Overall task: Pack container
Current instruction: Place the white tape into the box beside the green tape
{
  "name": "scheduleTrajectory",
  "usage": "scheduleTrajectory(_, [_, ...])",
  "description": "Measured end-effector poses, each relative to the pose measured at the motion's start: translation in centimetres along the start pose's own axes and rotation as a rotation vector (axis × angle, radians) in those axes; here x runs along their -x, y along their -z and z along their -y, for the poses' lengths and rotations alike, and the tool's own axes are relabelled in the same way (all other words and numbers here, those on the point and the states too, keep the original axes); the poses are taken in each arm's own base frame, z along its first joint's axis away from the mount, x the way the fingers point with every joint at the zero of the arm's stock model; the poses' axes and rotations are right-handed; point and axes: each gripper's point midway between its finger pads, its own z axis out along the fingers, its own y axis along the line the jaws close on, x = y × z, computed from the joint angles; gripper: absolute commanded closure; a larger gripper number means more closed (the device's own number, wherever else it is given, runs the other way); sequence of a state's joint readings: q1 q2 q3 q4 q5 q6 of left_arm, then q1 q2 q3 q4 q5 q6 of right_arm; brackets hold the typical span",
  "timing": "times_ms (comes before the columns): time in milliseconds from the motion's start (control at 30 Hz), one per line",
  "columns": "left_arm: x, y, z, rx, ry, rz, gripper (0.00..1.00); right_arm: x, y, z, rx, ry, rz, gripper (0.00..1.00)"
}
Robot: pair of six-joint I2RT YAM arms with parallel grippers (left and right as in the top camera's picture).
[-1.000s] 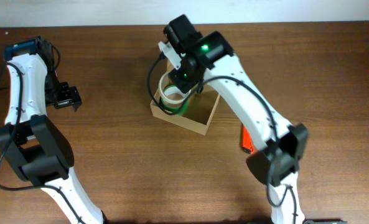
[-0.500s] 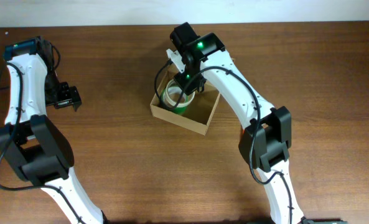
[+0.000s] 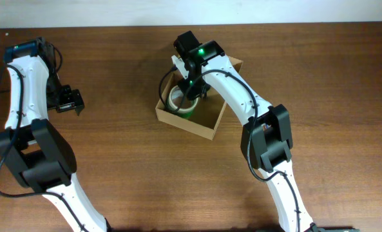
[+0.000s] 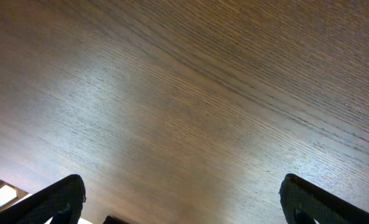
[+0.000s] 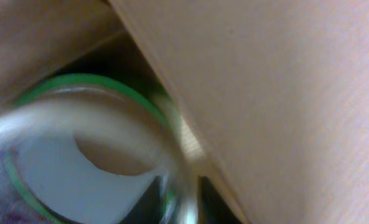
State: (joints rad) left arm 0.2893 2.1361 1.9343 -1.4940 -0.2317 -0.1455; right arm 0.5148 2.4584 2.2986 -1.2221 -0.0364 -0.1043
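We log the right gripper down inside the container, which sits open on the table, over a green-edged tape roll at the container's left end, grip unreadable; placing step, we judge, next needing release and a straight lift.

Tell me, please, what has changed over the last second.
The right gripper has sunk with a white tape roll onto the green-edged one in the container, and its elbow has drawn closer to the box. Whether its jaws hold the white roll now is unclear. The left gripper, open, and the container stayed put.
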Motion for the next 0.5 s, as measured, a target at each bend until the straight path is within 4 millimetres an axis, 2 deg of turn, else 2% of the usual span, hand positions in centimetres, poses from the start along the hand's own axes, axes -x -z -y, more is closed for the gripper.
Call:
scheduleTrajectory(100, [0.0,0.0,0.0,0.000,0.000,0.000,0.00,-0.3,0.0,-0.1,0.007,-0.009,-0.012,0.57])
scheduleTrajectory(200, [0.0,0.0,0.0,0.000,0.000,0.000,0.00,-1.5,0.1,-0.3,0.012,-0.014,-0.060,0.55])
scheduleTrajectory(333, [0.0,0.0,0.0,0.000,0.000,0.000,0.00,-2.4,1.3,0.0,-0.011,-0.016,-0.088,0.52])
scheduleTrajectory(433, [0.0,0.0,0.0,0.000,0.000,0.000,0.00,-2.0,5.1,0.5,-0.050,-0.003,-0.030,0.49])
scheduleTrajectory(500, [0.0,0.0,0.0,0.000,0.000,0.000,0.00,-1.3,10.4,0.9,-0.087,0.005,0.075,0.48])
